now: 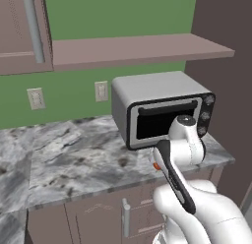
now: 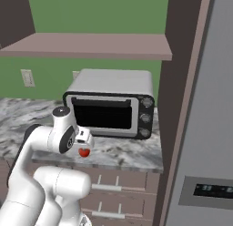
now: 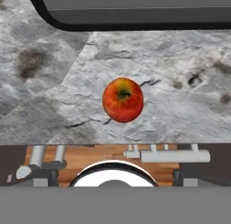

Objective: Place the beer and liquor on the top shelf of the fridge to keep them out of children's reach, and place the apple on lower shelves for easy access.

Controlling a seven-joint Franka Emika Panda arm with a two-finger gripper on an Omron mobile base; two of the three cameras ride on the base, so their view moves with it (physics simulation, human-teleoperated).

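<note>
Glossy red-orange apple (image 3: 122, 100) on veined grey, seemingly marble counter (image 3: 189, 110); brushed-metal-looking toaster oven (image 2: 116, 95).

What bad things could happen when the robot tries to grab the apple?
The apple is round and lies loose on the counter, so a finger might nudge it and it could roll. It sits near the counter's front edge, so it might fall. The toaster oven stands close behind and the hand could bump it.

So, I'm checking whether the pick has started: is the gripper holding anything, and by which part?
Nothing is held. The apple lies free on the marble counter, below the hand, in front of the toaster oven.
</note>
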